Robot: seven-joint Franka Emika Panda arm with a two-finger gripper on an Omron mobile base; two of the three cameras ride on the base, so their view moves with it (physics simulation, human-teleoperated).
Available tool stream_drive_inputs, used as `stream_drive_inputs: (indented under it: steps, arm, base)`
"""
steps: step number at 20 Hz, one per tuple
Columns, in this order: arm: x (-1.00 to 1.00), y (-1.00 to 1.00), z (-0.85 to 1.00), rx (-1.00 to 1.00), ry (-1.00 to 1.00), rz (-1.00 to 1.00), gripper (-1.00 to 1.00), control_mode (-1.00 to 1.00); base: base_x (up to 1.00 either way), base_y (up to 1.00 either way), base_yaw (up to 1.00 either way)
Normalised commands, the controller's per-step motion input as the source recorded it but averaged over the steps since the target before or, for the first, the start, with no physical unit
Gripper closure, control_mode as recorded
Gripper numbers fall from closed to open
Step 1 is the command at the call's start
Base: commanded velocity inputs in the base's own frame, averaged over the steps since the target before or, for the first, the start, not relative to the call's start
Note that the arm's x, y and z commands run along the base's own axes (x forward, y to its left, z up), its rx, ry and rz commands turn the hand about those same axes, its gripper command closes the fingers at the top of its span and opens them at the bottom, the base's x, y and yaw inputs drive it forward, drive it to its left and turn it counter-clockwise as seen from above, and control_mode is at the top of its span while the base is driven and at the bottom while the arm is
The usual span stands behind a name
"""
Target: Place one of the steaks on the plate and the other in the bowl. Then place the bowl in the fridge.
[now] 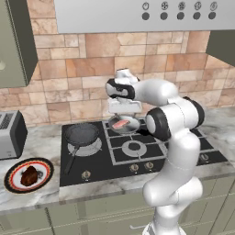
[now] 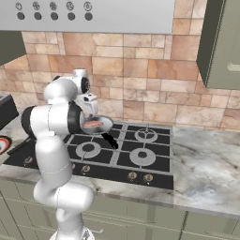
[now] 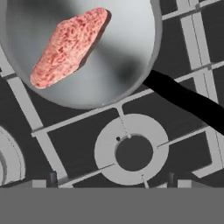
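Pink and raw, one steak (image 3: 68,47) is seen lying in a silver pan (image 3: 127,65) on the hob's (image 1: 137,149) back burner, while the dark steak (image 1: 29,176) is already set on the plate (image 1: 13,181) at the bench's (image 1: 41,195) left end, just beside a toaster (image 1: 10,133). The pincer (image 3: 111,180) is held above the hob, jaws spread wide and nothing gripped, with the pan's black handle (image 3: 188,98) running off to one side. The step in hand is judged to be the second steak's pick-up — the pincer must be brought over the meat, lowered into the pan and closed across the slab's narrow width. A black pan (image 1: 82,134) sits on the left burner.
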Motion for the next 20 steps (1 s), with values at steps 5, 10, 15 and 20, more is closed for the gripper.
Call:
stream_drive_inputs:
  steps: [5, 10, 15, 20]
  arm:
    - [0.11, 0.00, -0.14, -0.05, 0.00, -0.28, -1.00, -1.00]
    - [0.11, -0.10, -0.07, 0.00, 0.00, -0.18, -1.00, -1.00]
    - [0.26, -0.05, -0.15, -0.04, -0.08, -0.08, -1.00, -1.00]
    - [0.19, -0.16, -0.18, 0.00, -0.02, -0.02, -1.00, -1.00]
  base:
    - [0.00, 0.00, 0.00]
    - [0.00, 0.00, 0.00]
    - [0.00, 0.00, 0.00]
    - [0.00, 0.00, 0.00]
